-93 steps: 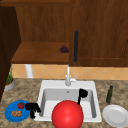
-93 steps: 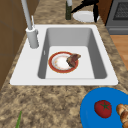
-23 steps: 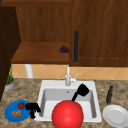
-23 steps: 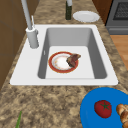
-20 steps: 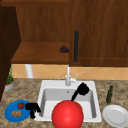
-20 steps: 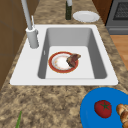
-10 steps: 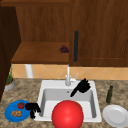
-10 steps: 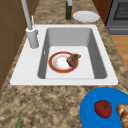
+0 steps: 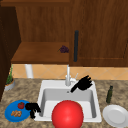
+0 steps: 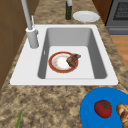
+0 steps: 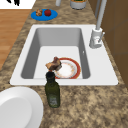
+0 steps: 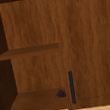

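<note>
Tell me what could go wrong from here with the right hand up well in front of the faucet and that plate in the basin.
1. The right hand, fingers spread, hangs well in front of the faucet; a forward move might knock the spout or its lever.
2. The food piece sits at the rim of the red-rimmed plate in the sink; a nudge could tip it off.
3. The left hand hangs well short of the blue plate and the tomato, which could roll.

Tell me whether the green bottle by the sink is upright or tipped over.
Upright. The bottle stands on its base on the counter, neck pointing up, beside the white plate, at the edge of the sink.
</note>
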{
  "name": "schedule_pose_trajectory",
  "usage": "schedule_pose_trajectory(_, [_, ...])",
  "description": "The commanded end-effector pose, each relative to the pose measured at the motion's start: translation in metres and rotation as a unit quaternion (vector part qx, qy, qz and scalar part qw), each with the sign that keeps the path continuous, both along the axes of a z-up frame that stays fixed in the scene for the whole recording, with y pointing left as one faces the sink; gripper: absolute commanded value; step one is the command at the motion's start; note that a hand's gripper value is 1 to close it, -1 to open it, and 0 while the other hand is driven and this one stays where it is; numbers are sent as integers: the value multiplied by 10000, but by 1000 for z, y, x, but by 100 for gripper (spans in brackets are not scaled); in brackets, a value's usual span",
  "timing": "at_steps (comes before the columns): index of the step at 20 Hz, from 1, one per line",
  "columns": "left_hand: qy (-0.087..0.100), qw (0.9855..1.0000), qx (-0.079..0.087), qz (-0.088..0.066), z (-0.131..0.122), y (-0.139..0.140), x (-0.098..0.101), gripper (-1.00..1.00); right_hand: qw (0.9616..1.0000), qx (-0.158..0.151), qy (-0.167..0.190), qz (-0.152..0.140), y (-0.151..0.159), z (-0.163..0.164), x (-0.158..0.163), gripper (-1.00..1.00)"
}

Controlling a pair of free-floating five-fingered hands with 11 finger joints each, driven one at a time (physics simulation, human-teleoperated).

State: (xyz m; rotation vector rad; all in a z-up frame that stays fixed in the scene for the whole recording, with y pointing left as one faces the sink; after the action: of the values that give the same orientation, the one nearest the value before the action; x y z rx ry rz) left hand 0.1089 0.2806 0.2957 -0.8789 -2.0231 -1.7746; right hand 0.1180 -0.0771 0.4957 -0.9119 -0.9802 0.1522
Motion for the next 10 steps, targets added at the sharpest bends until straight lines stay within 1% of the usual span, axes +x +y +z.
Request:
schedule_pose_trajectory(1, [0,10000,0,0,0,0,0,0,9974,424,-353,-459,1,7,0,-100])
schedule_pose_trajectory(6, [0,10000,0,0,0,0,0,0,9935,575,-564,-806,1,16,0,-100])
schedule_pose_trajectory(10, [0,10000,0,0,0,0,0,0,9889,718,-713,-1086,2,23,0,-100])
